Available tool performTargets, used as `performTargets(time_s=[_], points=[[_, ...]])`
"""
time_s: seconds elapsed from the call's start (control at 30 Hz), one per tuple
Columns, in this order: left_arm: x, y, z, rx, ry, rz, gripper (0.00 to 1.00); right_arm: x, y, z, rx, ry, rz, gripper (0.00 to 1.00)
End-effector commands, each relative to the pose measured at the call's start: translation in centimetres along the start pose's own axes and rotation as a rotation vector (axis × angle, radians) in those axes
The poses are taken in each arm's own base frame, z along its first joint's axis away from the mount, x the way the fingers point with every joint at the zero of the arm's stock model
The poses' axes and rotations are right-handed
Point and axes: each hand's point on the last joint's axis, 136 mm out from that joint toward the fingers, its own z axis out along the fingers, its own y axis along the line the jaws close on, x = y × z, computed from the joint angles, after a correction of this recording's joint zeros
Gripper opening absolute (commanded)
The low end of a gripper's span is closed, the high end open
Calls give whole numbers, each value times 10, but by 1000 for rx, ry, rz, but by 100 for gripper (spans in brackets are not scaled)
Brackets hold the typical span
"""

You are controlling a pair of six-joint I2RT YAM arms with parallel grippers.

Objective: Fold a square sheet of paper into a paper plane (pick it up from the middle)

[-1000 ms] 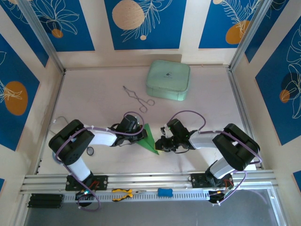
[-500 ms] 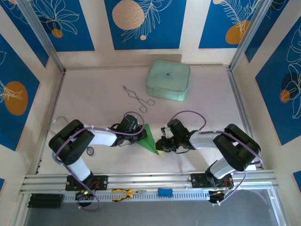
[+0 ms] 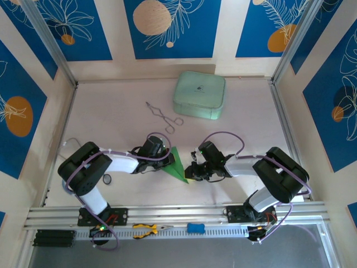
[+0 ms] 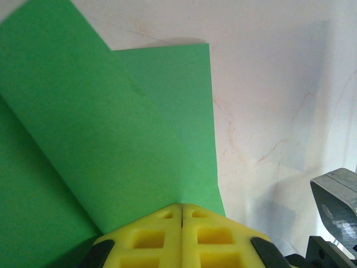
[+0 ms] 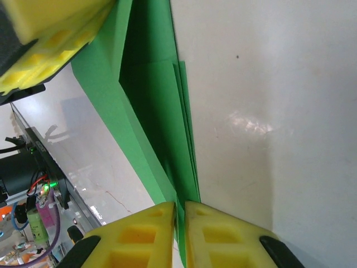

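The bright green sheet of paper [image 3: 176, 165] lies folded into a narrow pointed shape on the table between the two arms. Its layered flaps [image 4: 111, 123] show in the left wrist view, and its stacked edges [image 5: 150, 100] in the right wrist view. My left gripper [image 3: 166, 162] is at the paper's left side, its yellow jaws shut [image 4: 182, 206], tips pinching the paper's edge between them. My right gripper [image 3: 189, 174] is at the pointed lower right end, jaws slightly open around the paper's folded edge, which runs into the narrow gap.
A pale mint-green rounded case [image 3: 199, 95] stands at the back of the table. Metal tongs [image 3: 162, 115] lie left of it. Yellow-handled pliers [image 3: 146, 229] and a small blue object [image 3: 195, 228] rest on the front rail. Aluminium rails border the sides.
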Motion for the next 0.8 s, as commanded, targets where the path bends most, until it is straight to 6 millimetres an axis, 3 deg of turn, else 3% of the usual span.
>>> performTargets(time_s=[0.0, 0.33, 0.77], points=[[12, 21, 4, -69, 41, -9, 0, 28, -26, -2, 78, 91, 75, 16], [12, 24, 4, -78, 41, -14, 0, 35, -35, 0, 102, 113, 92, 9], [13, 26, 3, -83, 40, -13, 0, 36, -34, -7, 111, 95, 92, 16]])
